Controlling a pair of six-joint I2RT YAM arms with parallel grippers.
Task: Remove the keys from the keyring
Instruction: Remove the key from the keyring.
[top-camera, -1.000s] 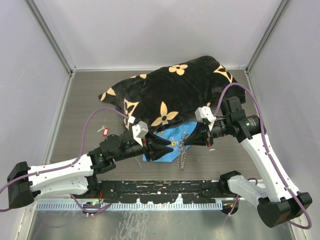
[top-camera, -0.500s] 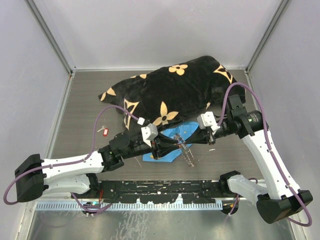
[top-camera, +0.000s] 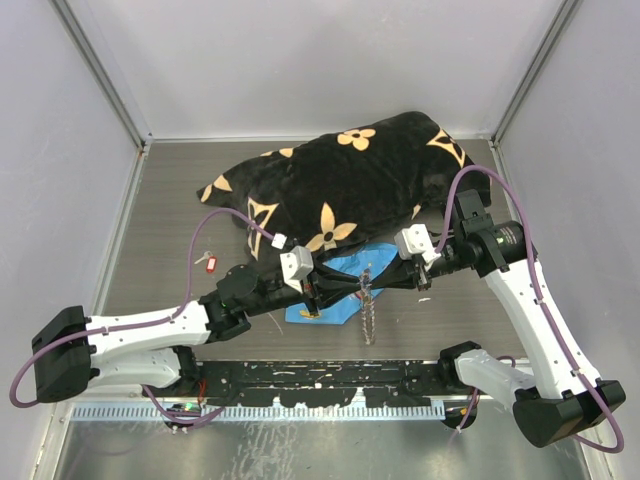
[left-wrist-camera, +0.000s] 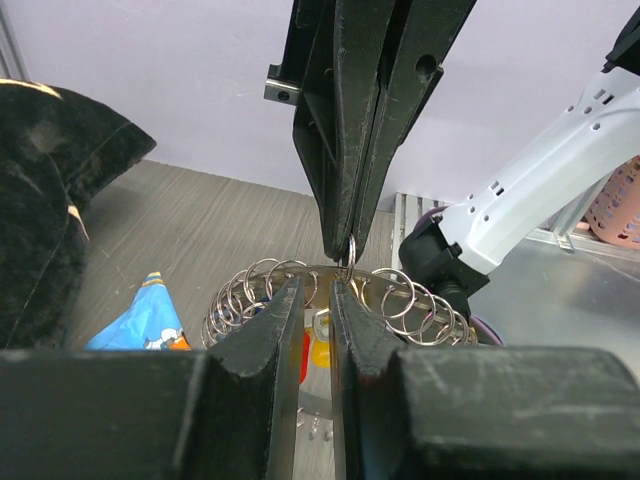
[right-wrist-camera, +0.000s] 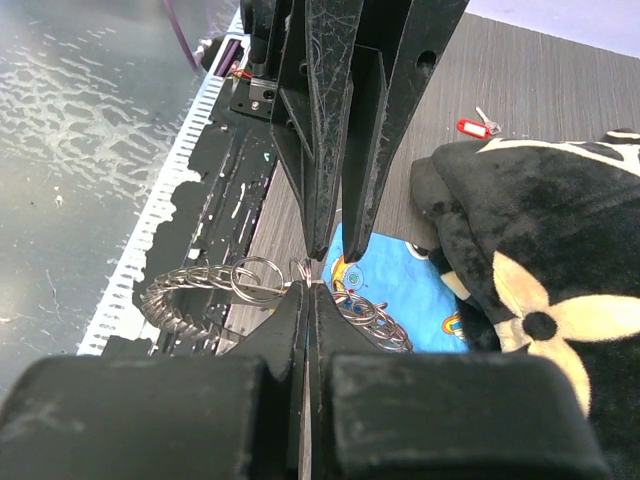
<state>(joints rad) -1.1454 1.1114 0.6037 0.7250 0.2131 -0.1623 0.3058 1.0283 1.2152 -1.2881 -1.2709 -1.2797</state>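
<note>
Loose red key: I see it lying on the table, over on the left. It is well apart from the other things.
Left gripper: It reaches in from the left and points to the right. Its two fingers are almost together, with only a thin gap between them. I see nothing caught in that gap. The tips are just beside the top of the keyring. I cannot tell if they touch it.
Blue cloth: It lies flat on the table, under the tips of both grippers.
Keyring: It is in the middle, between the two gripper tips. It is held up at its top and hangs down like a string of many little silver rings.
Keys: One yellow head and one red head hang just under the keyring. I see them through the gap in the left fingers.
Right gripper: It comes in from the right and points left, tip to tip with the left gripper. Its fingers are squeezed tight together and pinch a thin bit of the keyring.
Black blanket: It is big, with tan flowers. It lies on the far side of the table, and its near edge touches the blue cloth.
</note>
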